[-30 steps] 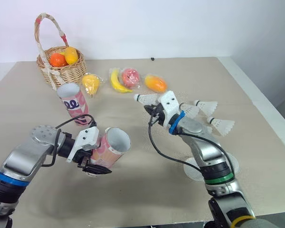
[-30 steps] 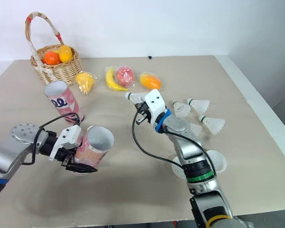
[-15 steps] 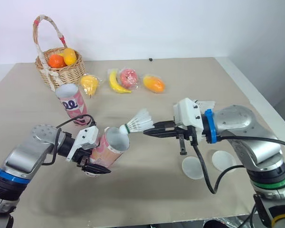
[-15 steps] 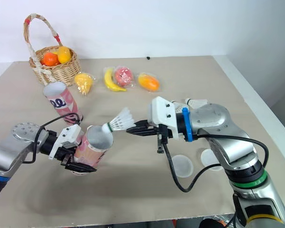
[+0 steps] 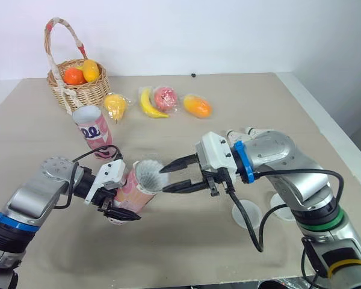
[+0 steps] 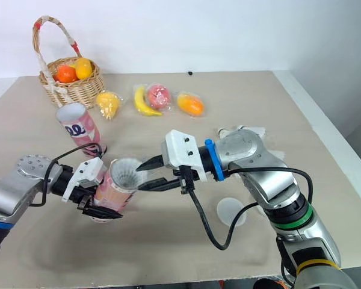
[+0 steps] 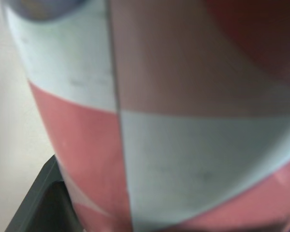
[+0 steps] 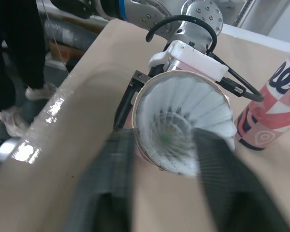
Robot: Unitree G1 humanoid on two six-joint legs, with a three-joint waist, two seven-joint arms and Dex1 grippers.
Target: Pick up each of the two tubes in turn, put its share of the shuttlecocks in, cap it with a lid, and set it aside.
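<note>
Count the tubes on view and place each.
2. One tube is tilted in the left pincer, a shuttlecock in its mouth; the other tube stands upright near the basket.

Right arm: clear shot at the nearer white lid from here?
Likely yes. The lid lies on open table beside the right forearm; the right gripper, jaws open and empty, is at the tube.
</note>
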